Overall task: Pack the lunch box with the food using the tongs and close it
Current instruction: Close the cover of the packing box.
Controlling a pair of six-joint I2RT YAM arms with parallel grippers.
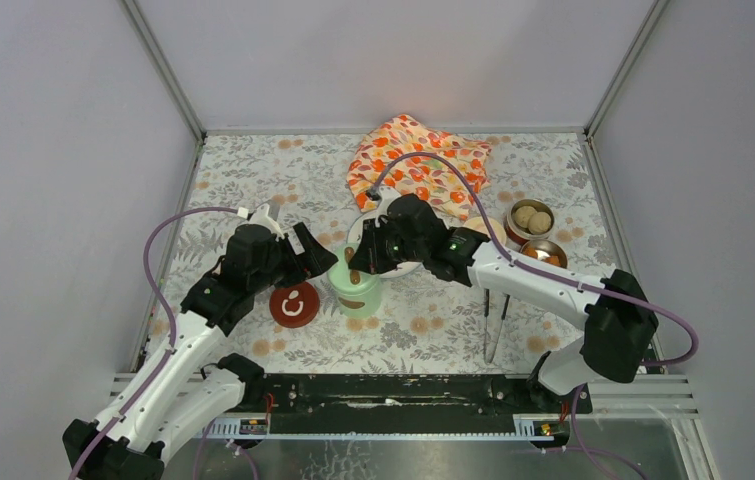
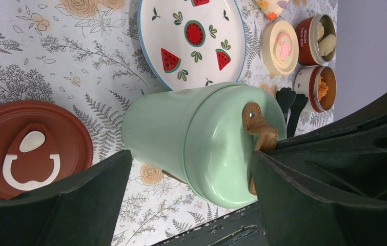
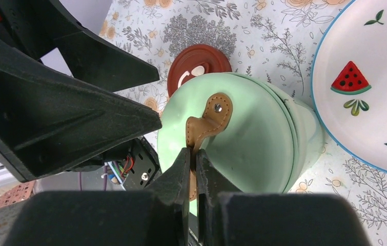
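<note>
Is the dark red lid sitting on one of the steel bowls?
No, the dark red lid lies flat on the table beside the mint-green pot.

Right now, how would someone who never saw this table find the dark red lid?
Start at the tall mint-green pot in the middle of the flowered table. Seen from above, the dark red lid lies flat just to its left, near the left arm. It alone is dark red, with a cream horseshoe mark; the other loose lid is cream with a pink mark.
</note>
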